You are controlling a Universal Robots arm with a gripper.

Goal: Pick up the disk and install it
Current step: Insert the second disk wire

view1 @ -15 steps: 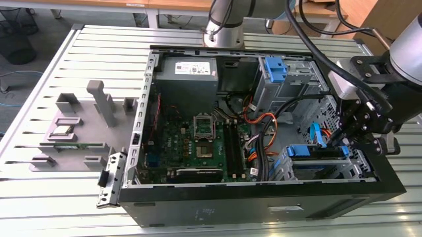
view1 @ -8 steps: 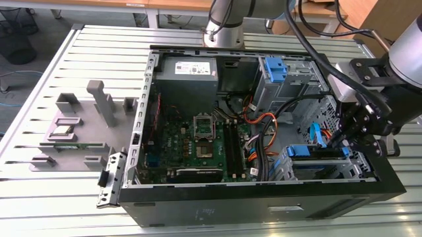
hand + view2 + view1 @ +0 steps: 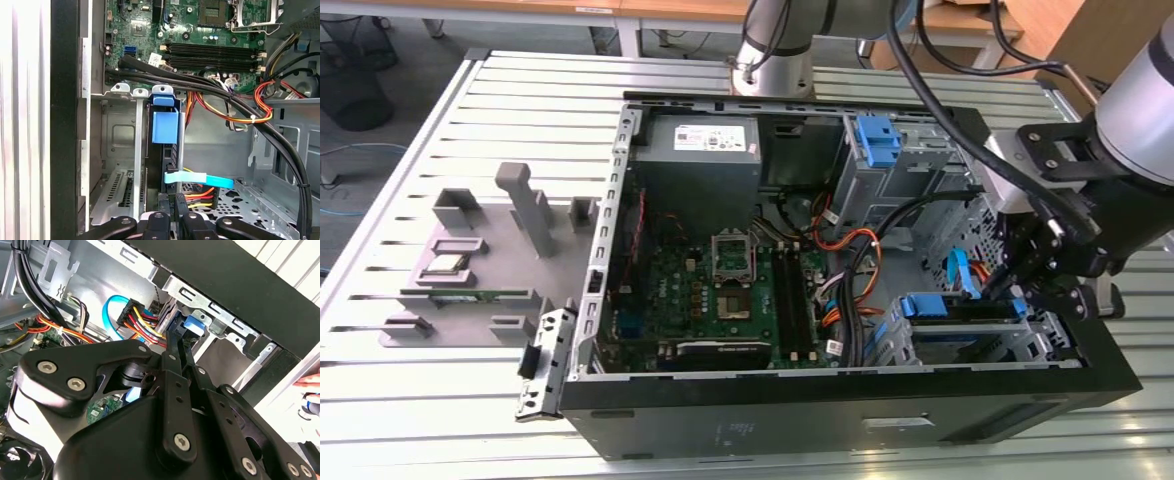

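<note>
- Gripper (image 3: 176, 210): in the first wrist view its black fingers are pressed together, tips meeting at the lower edge of the disk; the second wrist view shows the fingers (image 3: 176, 347) converging on the blue bracket tab.
- Disk (image 3: 165, 145): stands on edge in the drive cage (image 3: 117, 145), its blue bracket uppermost, with a light-blue flat cable (image 3: 199, 179) and a bundle of red, yellow and black wires just beside it.
- Exterior view: the gripper (image 3: 1041, 275) hangs inside the open computer case (image 3: 854, 400), at the exterior view's right, above the drive bay near the front corner, where the disk's blue bracket (image 3: 937, 306) shows.
- Motherboard (image 3: 720, 290): lies flat on the case floor beyond the bay.
- Grey fixture (image 3: 487, 255): sits on the slatted table (image 3: 454, 420), well apart, at the exterior view's left.
</note>
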